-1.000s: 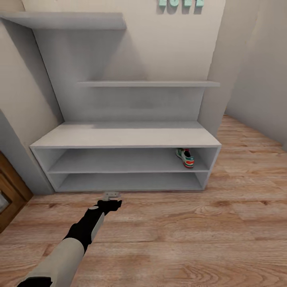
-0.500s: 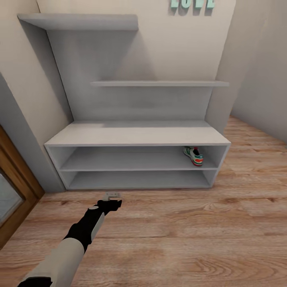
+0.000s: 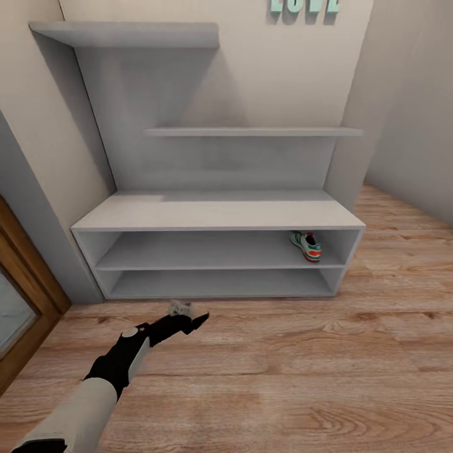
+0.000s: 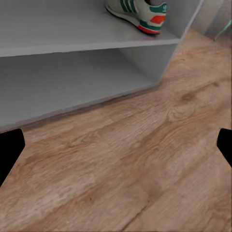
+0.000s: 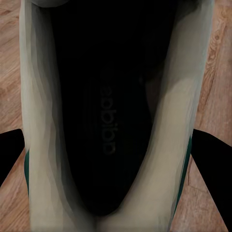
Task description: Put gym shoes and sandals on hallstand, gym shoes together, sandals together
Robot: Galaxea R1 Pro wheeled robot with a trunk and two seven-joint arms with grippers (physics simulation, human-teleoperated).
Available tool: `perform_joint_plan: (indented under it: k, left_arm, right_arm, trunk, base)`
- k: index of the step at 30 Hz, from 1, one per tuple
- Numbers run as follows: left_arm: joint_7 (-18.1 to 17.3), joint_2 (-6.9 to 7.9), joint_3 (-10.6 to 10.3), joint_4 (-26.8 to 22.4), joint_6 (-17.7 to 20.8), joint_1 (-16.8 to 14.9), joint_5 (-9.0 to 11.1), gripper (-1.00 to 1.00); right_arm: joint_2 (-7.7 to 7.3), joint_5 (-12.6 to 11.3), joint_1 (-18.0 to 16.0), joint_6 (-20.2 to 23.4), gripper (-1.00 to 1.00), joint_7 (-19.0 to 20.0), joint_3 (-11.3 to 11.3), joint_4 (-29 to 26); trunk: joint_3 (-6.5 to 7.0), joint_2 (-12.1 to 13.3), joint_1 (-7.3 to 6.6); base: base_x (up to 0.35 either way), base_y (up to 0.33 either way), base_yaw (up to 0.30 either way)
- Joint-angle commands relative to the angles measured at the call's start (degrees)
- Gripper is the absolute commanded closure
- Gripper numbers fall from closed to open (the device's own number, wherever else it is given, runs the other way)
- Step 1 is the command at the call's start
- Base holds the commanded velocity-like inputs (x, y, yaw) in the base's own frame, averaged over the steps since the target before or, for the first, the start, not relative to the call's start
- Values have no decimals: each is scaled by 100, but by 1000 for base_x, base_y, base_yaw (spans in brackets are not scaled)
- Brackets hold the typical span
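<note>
One gym shoe (image 3: 306,246) sat on the hallstand (image 3: 217,217), upper shelf, right end. Your right gripper (image 5: 116,145) held the second gym shoe (image 5: 111,121). Your left gripper (image 3: 181,313) was wide and empty. Next, I think, that second shoe had to go beside the first.

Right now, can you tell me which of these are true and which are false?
1. One gym shoe sits on the hallstand. True.
2. That shoe is on the bottom shelf. False: it is on the upper of the two open tiers, at the right end.
3. The left fingers hold a sandal. False: they are wide apart with nothing between them, over the floor.
4. A second gym shoe sits between the right fingers. True.
5. Teal letters hang on the wall above the hallstand. True.
</note>
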Motion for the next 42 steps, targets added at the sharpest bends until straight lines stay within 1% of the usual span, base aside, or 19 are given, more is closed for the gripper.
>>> perform_joint_plan:
  k: [1,5,6,8,15,19,21,22,23,25,26,27,28,29,32,36,38,39,42]
  left_arm:
    - [-269,39,51,10,-81,-1,14,-100]
    - [-1313,161,193,35,-381,5,274,-100]
    - [-2816,216,275,61,-821,8,626,-100]
    - [-3174,225,296,67,-888,8,676,-100]
    - [-3415,267,318,70,-937,9,684,-100]
    - [-3424,395,317,68,-936,9,672,-100]
    - [-3426,430,315,71,-938,9,662,-100]
    - [-3427,446,314,82,-940,9,642,-100]
    - [-3429,452,314,90,-941,9,627,-100]
    - [-3432,467,313,119,-941,9,512,-100]
    - [-3433,473,313,132,-937,9,349,-100]
    - [-3433,473,313,134,-937,9,306,-100]
    - [-3433,475,313,136,-936,9,224,-100]
    - [-3434,476,312,136,-935,9,121,-100]
    - [-3444,476,312,134,-935,9,19,-100]
    - [-3454,477,312,133,-935,9,-11,-100]
    - [-3457,477,312,132,-935,9,-18,-100]
    - [-3462,480,312,132,-935,9,-23,-100]
    - [-3467,510,312,132,-935,9,-24,-100]
  right_arm:
    - [0,24,-5,28,100,-1,-1,-5]
    - [0,29,-5,28,100,-1,2,-5]
    - [0,31,-5,33,100,-1,11,-5]
    - [0,32,-5,31,100,-1,16,-5]
    - [46,32,-5,28,100,6,43,28]
    - [306,22,-5,24,100,27,80,74]
    - [575,21,-5,25,100,39,180,96]
    - [794,25,-5,23,100,43,324,107]
    - [907,27,-5,22,100,43,426,111]
    - [1306,25,-5,21,100,43,1025,120]
    - [1525,15,-5,22,100,43,1841,126]
    - [1559,10,-5,23,100,43,2063,128]
    - [1615,0,-5,25,100,43,2520,129]
    - [1719,-15,-5,33,100,38,3233,132]
    - [2072,-32,-5,122,100,22,4271,135]
    - [2374,-32,-5,437,100,11,4683,135]
    - [2434,-34,-5,663,100,13,4761,136]
    - [2495,-35,-5,1139,100,27,4820,145]
    - [2578,-32,-5,1332,100,22,4844,232]
  trunk:
    - [-5,-2,-1]
    - [-5,-2,-1]
    - [-5,-2,-1]
    - [-5,-2,-1]
    - [-5,-2,-1]
    - [-5,-2,-1]
    - [-5,-2,-1]
    - [-5,-2,-1]
    - [-5,-2,-1]
    - [-5,-2,-1]
    - [-5,-2,-1]
    - [-5,-2,-1]
    - [-5,-2,-1]
    - [-5,-2,-1]
    - [-5,-2,-1]
    - [-5,-2,-1]
    - [-5,-2,-1]
    - [-5,-2,-1]
    - [-5,-2,-1]
  base:
    - [0,0,0]
    - [0,0,0]
    - [0,0,0]
    - [0,0,0]
    - [0,0,0]
    - [0,0,0]
    - [0,0,0]
    - [0,0,0]
    - [0,0,0]
    - [0,0,0]
    - [0,0,0]
    - [0,0,0]
    - [0,0,0]
    - [0,0,0]
    - [0,0,0]
    - [0,0,0]
    - [0,0,0]
    - [0,0,0]
    - [0,0,0]
